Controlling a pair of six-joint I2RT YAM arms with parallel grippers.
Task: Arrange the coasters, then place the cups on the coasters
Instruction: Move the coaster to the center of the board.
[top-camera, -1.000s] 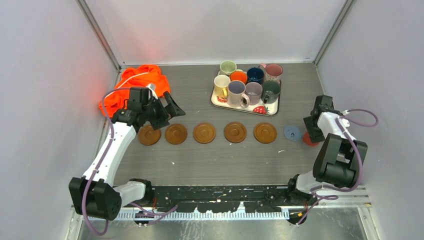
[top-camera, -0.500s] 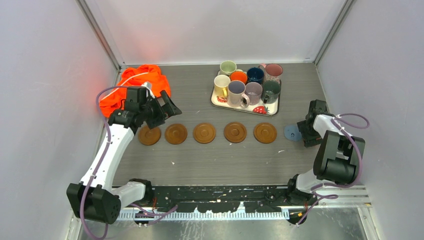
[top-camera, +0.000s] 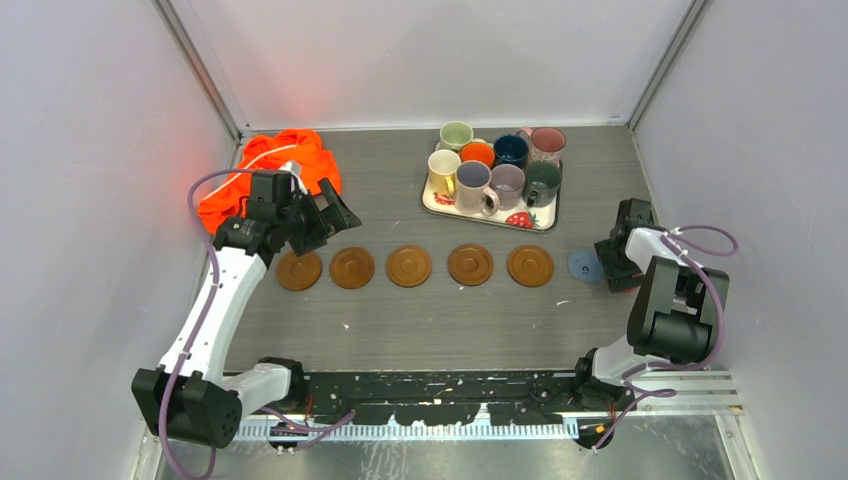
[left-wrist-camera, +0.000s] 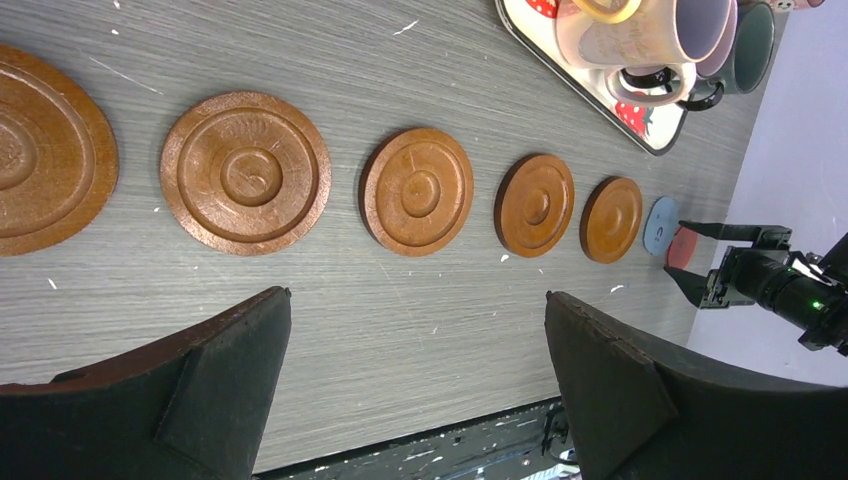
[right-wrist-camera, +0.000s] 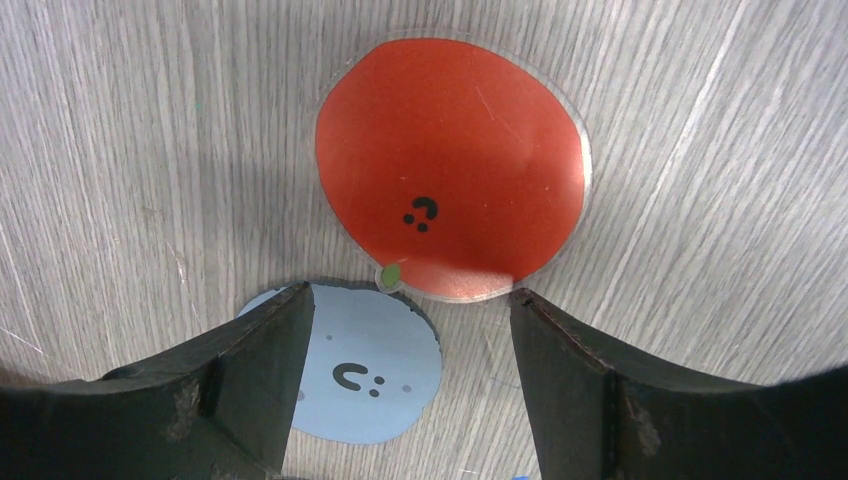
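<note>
The table (top-camera: 440, 320) carries what it did a second ago. The strawberry-print tray (top-camera: 538, 224) has every mug (top-camera: 472, 185) standing in it, and five brown wooden coasters (top-camera: 410, 266) lie in one row in front of it.

What has changed is me. My right arm has shifted toward the row, so my right claw (right-wrist-camera: 410, 300) now hangs low over the red coaster (right-wrist-camera: 450, 165). From overhead that disc, visible a moment back, is hidden beneath me. The claw is spread and empty, with the red disc's near edge between its fingertips, meeting or almost meeting the light-blue coaster (right-wrist-camera: 365, 375). I judge red joins the row next. My left claw (left-wrist-camera: 417, 295), wide apart and empty, still hovers high near the leftmost wooden coaster — that end looks finished.
</note>
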